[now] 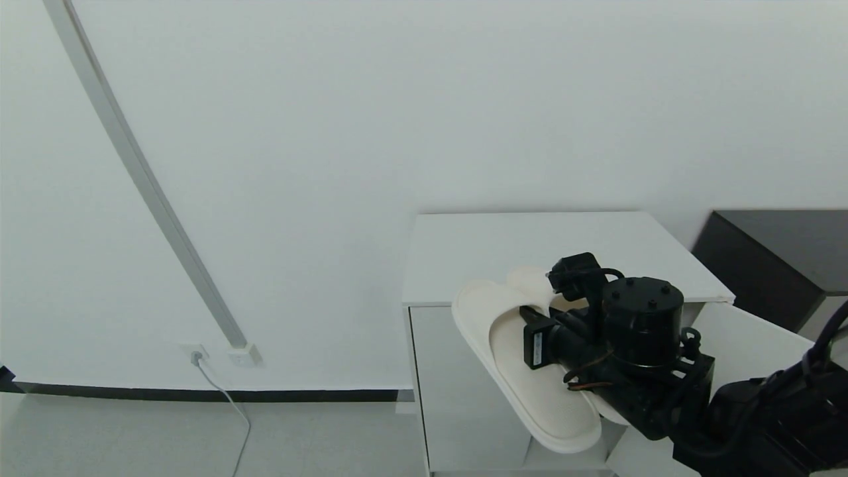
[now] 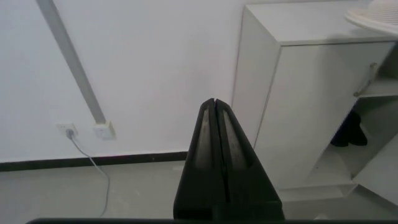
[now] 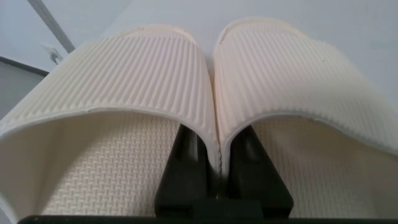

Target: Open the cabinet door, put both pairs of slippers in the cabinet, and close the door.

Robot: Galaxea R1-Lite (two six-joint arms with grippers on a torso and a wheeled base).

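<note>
My right gripper [image 1: 544, 317] is shut on a cream pair of slippers [image 1: 530, 371], pinching their inner edges together [image 3: 216, 149]. It holds them in the air in front of the white cabinet [image 1: 530, 245], at the height of its top edge, toes toward the cabinet. The cabinet's right door [image 1: 748, 344] stands open; the left door [image 1: 450, 384] is closed. In the left wrist view the open side shows a shelf and a dark thing [image 2: 351, 130] on the lower level; what it is I cannot tell. My left gripper [image 2: 216, 124] is shut with nothing in it, low and left of the cabinet [image 2: 298, 93].
A white wall runs behind, with a grey cable duct [image 1: 139, 172] slanting down to a socket and cord [image 1: 199, 358]. A dark box [image 1: 775, 265] stands right of the cabinet. Bare floor [image 1: 199, 437] lies to the cabinet's left.
</note>
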